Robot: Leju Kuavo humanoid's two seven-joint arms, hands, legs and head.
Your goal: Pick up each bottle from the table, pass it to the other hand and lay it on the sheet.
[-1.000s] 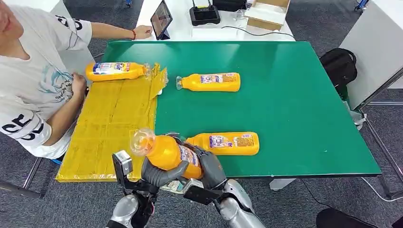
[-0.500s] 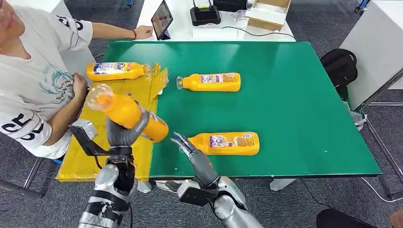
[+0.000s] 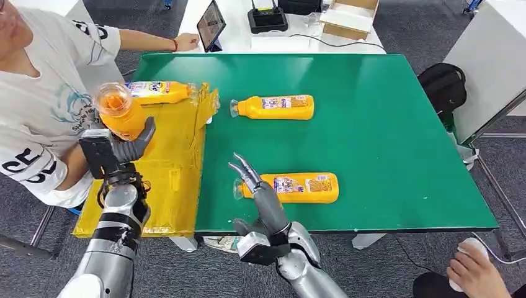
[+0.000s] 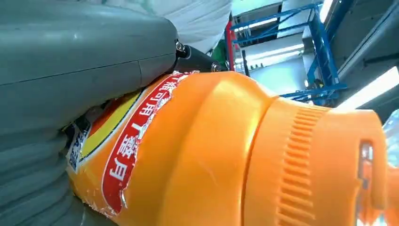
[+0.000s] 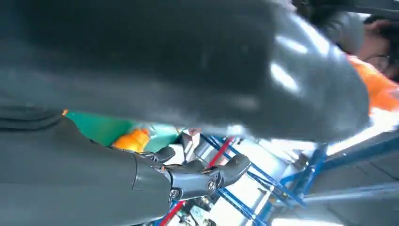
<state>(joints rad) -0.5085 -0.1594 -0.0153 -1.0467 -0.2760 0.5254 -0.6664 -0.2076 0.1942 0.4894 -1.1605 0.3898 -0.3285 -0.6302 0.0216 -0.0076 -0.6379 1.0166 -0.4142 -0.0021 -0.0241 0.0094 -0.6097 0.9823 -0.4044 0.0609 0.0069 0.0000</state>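
At the table's near edge the right hand (image 3: pixel 257 189) is raised with slim dark fingers spread, nothing held — just beside a smooth orange plastic bottle (image 3: pixel 293 187) lying flat on green felt-like table (image 3: pixel 384 143). Over the crinkled yellow sheet (image 3: pixel 155 167) by the left edge, a second bottle (image 3: pixel 119 113) is gripped by the left hand (image 3: pixel 127 146). Its ribbed cap (image 4: pixel 310 169) and torn red label are seen in the left wrist view. Farther on, one bottle (image 3: pixel 276 107) lies on the table and another (image 3: pixel 155 92) at the sheet's far edge.

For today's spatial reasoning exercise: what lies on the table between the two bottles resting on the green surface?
Head view: only bare green table lies between the far bottle and the near bottle.
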